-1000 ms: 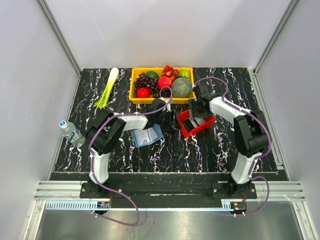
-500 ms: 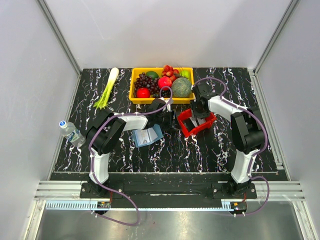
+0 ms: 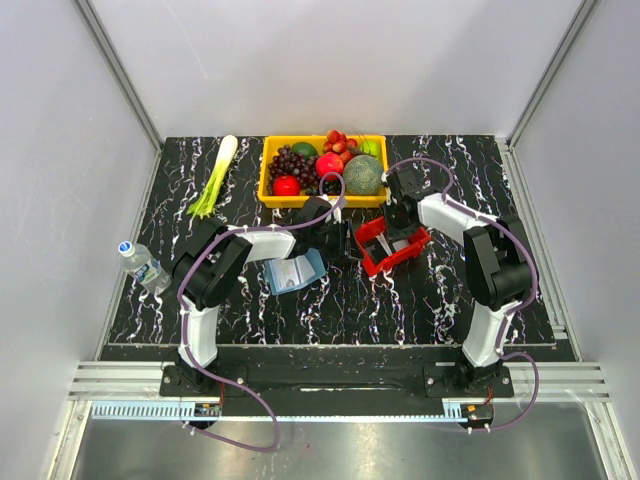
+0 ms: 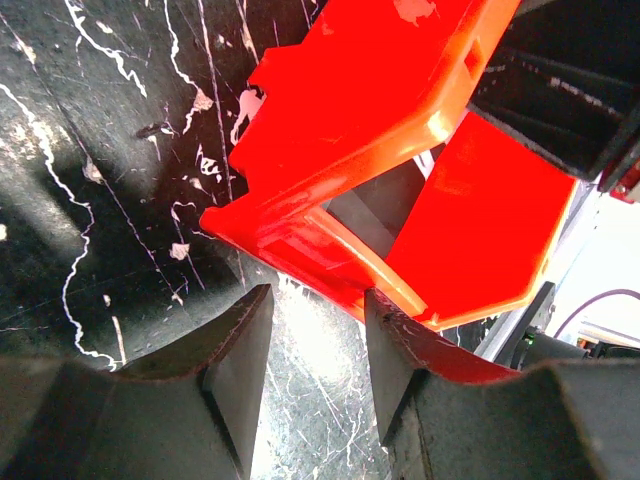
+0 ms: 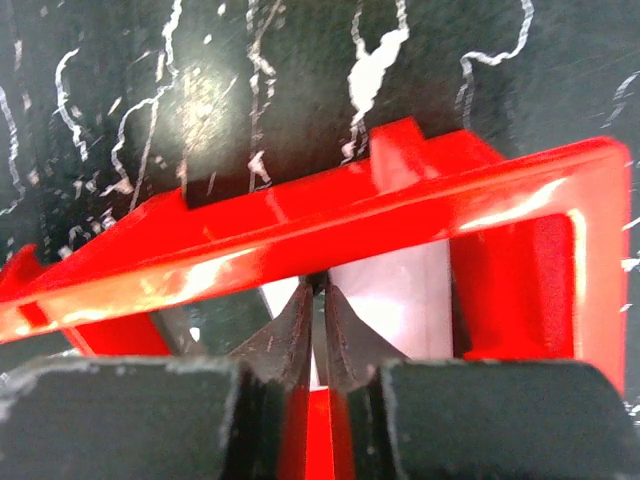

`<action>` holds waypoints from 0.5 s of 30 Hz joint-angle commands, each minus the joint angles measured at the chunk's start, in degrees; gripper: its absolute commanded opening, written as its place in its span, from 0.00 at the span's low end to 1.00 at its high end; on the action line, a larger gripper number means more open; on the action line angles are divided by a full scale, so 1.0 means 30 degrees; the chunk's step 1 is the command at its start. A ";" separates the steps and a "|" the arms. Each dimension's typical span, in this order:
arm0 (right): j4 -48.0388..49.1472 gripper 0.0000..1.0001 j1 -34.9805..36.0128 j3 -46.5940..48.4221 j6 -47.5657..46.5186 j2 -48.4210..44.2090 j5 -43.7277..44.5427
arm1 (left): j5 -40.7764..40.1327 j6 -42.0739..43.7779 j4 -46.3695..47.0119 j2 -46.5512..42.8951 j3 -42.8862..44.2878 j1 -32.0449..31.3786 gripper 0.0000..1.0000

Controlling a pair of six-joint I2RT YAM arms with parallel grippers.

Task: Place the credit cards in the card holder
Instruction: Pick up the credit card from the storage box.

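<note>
Two robot arms work at a red tray (image 4: 330, 130) on a black marbled table (image 4: 100, 150). The left gripper (image 4: 318, 300) stands partly open, with bare tabletop showing between its dark fingers (image 4: 240, 350) and nothing held. The tray's near corner sits right against the tip of the right-hand finger. The right gripper (image 5: 318, 285) reaches down inside the tray with its fingers (image 5: 290, 330) drawn almost together, their tips meeting right against the inner face of the tray's far wall. A thin pale sliver shows in the slit between them, but whether that is a card being pinched cannot be told. The credit cards (image 5: 400, 300) lie in the tray under that gripper, a white one just to the right of the fingers and a grey one just to the left. From above, the blue card holder (image 3: 296, 272) lies flat on the table, apart from the tray. It is to the left of the left gripper's fingers, close beside that arm, and well apart from the right gripper's fingers. A yellow bin (image 3: 290, 139) of fruit stands on the far side of both grippers.
</note>
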 commanded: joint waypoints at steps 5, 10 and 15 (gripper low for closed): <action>0.0113 0.20 0.0078 -0.0219 0.0273 -0.1703 -0.2333 | 0.0497 -0.0091 0.1018 -0.0580 -0.0043 0.0127 0.45; -0.0180 0.53 -0.0478 -0.0043 0.0772 -0.1703 0.0595 | 0.0468 0.0026 0.0842 -0.0638 -0.0071 0.0157 0.45; -0.0735 0.61 -0.1036 0.0512 0.0625 -0.0593 0.0127 | 0.0497 0.0056 0.0842 -0.0668 -0.0014 0.0186 0.45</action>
